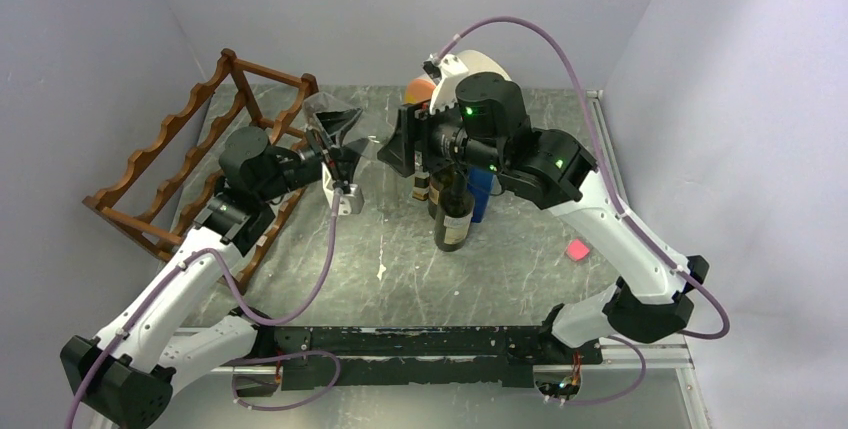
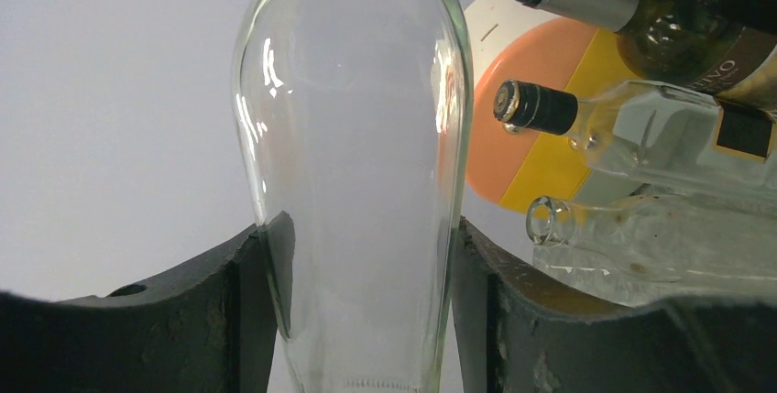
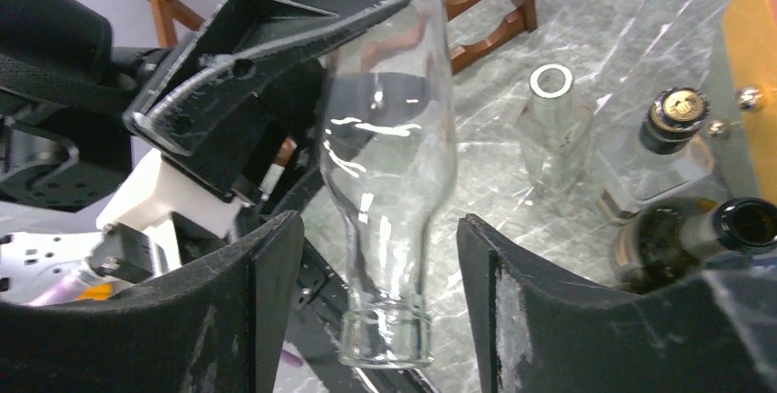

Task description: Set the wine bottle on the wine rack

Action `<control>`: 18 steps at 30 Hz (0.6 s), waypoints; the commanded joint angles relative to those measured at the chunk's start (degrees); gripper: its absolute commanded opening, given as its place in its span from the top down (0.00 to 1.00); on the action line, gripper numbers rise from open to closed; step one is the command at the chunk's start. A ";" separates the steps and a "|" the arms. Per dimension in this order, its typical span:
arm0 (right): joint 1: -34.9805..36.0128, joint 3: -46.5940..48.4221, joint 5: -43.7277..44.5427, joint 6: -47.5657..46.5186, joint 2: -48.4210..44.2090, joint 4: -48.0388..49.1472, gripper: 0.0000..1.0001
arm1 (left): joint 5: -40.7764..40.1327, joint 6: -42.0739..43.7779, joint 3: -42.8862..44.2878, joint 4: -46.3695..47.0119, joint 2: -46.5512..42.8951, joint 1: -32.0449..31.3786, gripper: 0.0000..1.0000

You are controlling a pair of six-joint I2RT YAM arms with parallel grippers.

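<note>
Left wrist view: left gripper (image 2: 366,251) clamped on clear empty glass wine bottle (image 2: 353,118), held off the table, near but not on reddish-brown wooden scalloped wine rack (image 1: 185,154). Right gripper (image 3: 376,228) open, fingers flanking the neck without contact. Risks: smooth glass slipping in the clamp; off-centre right closure knocking the bottle; both arms pulling against each other.

The left gripper (image 1: 343,139) holds a clear bottle (image 1: 322,109) (faint against the stone) beside the wooden rack (image 1: 190,149). The right gripper (image 1: 402,144) faces it, beside a dark bottle (image 1: 452,217) standing on the table (image 1: 400,269).
</note>
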 commanded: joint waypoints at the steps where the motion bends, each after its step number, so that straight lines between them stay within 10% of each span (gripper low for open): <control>1: -0.45 -0.62 -3.59 -0.75 0.46 1.95 0.38 | 1.10 4.94 0.28 5.08 -0.88 -1.11 0.93; 5: -1.30 -0.15 -5.78 -0.92 1.31 0.36 0.53 | 0.27 5.71 0.32 4.81 -0.60 -1.25 0.93; 12: -3.43 -0.69 -9.54 -2.63 1.42 -3.33 0.37 | -0.59 7.75 0.49 3.18 -0.73 -1.31 0.93; 18: -3.76 2.36 -12.29 -5.17 4.30 -7.84 0.59 | -1.62 9.15 1.00 1.92 -0.86 -1.33 0.93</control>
